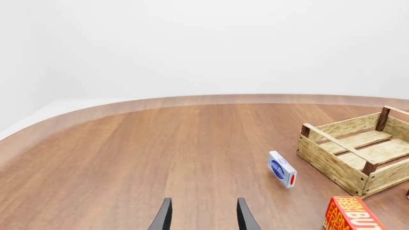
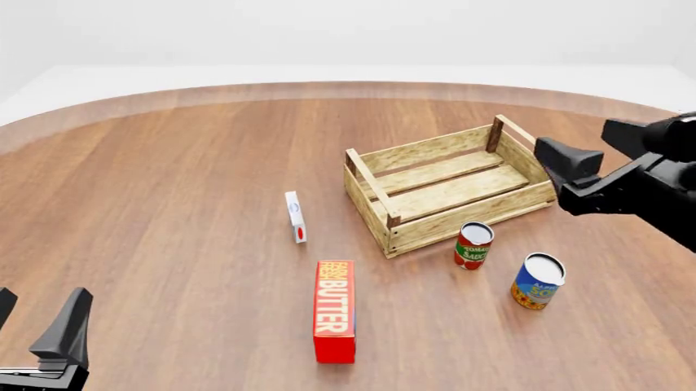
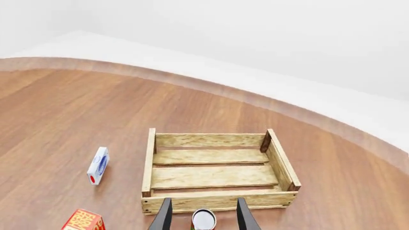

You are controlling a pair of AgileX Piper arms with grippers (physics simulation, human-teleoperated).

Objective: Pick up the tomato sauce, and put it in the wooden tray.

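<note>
The fingers of the right gripper (image 3: 203, 216) are spread apart and hold nothing; in the right wrist view the silver top of the tomato sauce (image 3: 203, 219) is seen between the two tips, lower down, so the jaws appear lined up above the can but not yet around it. In the front view the right gripper (image 2: 582, 175) hangs clear of the table by the wooden tray's (image 2: 370, 204) right end. The tomato sauce (image 2: 473, 245) stands upright just outside the tray's near wall, near its middle, with a larger blue-and-yellow can (image 2: 537, 281) nearby on the near right. A straight descent is judged best, the fingers kept clear of the tray wall, and closure made on the can's body below its rim. The left gripper (image 2: 38, 330) is parked open and empty at the table's near left edge. A butter box (image 2: 334, 309) and a small white-and-blue box (image 2: 295, 217) lie left of the tray.
</note>
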